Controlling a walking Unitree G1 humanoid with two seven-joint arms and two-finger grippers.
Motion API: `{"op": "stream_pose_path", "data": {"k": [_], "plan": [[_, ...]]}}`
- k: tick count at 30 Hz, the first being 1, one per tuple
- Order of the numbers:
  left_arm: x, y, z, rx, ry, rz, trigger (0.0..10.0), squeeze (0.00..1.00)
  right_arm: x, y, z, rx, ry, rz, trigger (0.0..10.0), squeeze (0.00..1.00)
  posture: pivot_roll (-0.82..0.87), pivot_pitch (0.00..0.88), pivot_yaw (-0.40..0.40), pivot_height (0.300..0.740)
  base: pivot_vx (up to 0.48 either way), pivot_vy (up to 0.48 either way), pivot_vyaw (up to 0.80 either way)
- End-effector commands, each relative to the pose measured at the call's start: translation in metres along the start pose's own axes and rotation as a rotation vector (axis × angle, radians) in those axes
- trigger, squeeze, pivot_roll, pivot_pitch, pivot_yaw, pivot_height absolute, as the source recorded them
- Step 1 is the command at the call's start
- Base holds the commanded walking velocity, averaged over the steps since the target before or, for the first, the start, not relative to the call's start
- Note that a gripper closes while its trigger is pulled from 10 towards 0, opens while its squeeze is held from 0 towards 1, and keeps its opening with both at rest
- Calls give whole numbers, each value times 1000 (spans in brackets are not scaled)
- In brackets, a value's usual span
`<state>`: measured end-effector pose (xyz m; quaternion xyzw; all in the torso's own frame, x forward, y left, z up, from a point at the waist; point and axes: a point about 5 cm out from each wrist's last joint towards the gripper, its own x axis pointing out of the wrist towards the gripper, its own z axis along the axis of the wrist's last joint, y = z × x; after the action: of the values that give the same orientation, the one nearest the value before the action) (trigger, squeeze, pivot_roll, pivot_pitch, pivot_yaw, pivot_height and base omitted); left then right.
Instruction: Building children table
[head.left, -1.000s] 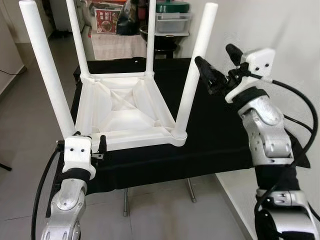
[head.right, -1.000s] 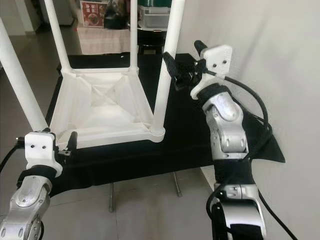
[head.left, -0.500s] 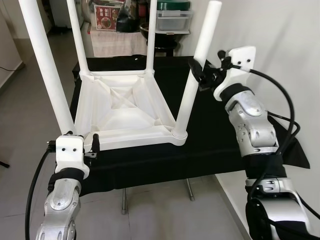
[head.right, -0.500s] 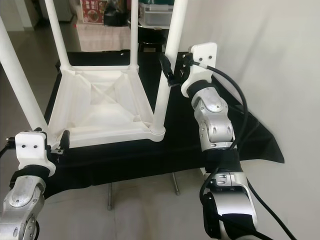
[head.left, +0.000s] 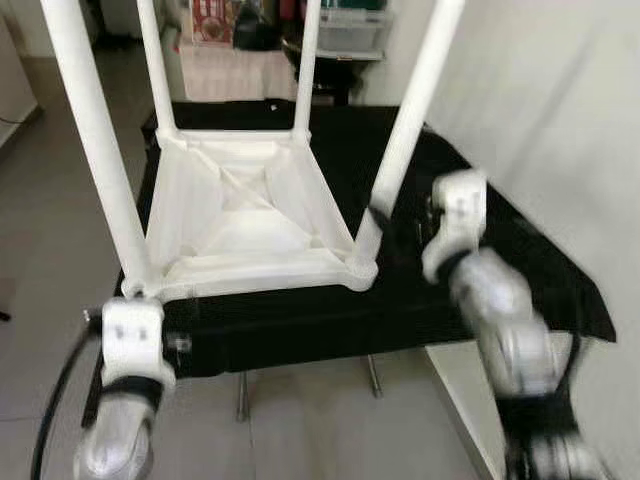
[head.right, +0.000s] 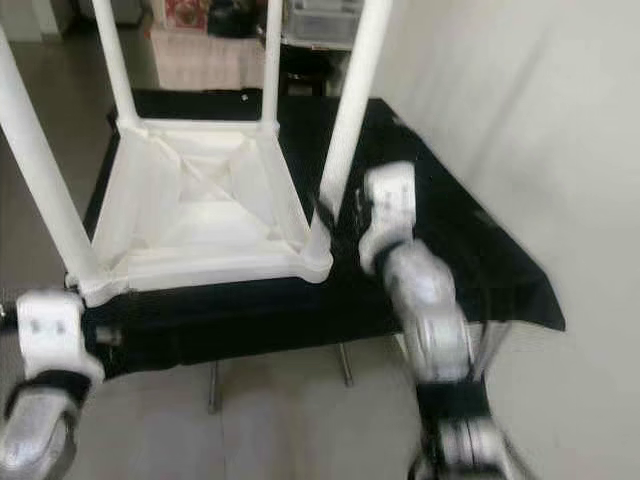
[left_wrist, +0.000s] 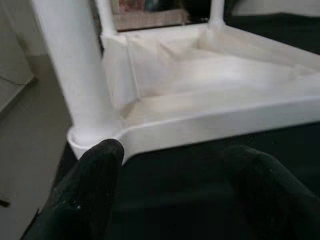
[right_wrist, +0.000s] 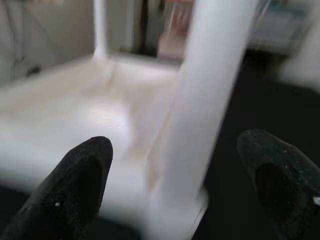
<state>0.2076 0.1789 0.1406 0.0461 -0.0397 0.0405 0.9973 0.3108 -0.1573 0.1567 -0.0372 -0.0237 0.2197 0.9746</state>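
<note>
Left eye view: white plastic table (head.left: 245, 215) lies upside down on a black cloth (head.left: 470, 250), four legs up. Looks like moulded plastic, so likely light, stiff, smooth and a bit slippery; the legs are long levers and could tip the whole thing if pushed near the top. Best hold is low on a leg, close to the corner socket, or on the rim of the top, where it is ribbed and rigid.

Right gripper (right_wrist: 175, 175) sits just beside the near right leg (head.left: 405, 150), low down near its base. Right wrist view: fingers spread wide, one fingertip (right_wrist: 75, 175) on either side of the leg, not closed on it; contact cannot be told through the blur. Right forearm reaches up from below the cloth edge, wrist bent toward the leg.

Left gripper (left_wrist: 175, 190) is at the near left corner (left_wrist: 95, 135), below the near left leg (head.left: 95, 150). Left wrist view: fingers wide apart, one fingertip (left_wrist: 97, 165) right at the corner socket, touching or nearly so, nothing held. Left arm is raised from below, wrist level with the cloth edge.
</note>
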Motion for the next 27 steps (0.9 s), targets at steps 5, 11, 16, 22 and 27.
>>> {"op": "stream_pose_path", "data": {"k": [5, 11, 16, 22, 27], "plan": [[-16, -8, 0, 21, 7, -21, 10000, 0, -19, 47, -9, 56, -3, 164, 10000, 0, -201, 57, -89, 740, 0, 0, 0], [-25, -6, -4, 13, 22, -1, 10000, 0, -18, 43, -14, 133, 9, 146, 10000, 0, -193, 41, -89, 740, 46, 0, 0], [-22, -6, -4, 18, 14, 6, 10000, 0, -18, 45, -14, 182, -18, 170, 10000, 0, -190, 28, -87, 740, 329, 0, 601], [-18, -9, -3, 24, 9, -20, 10000, 0, -17, 46, -16, 212, -5, 175, 10000, 0, -193, 12, -82, 740, 349, 0, 603], [-14, -17, 0, 43, -11, -110, 10000, 0, -19, 49, -17, 236, 2, 200, 10000, 0, -201, 2, -79, 740, 349, 0, 0]]}}
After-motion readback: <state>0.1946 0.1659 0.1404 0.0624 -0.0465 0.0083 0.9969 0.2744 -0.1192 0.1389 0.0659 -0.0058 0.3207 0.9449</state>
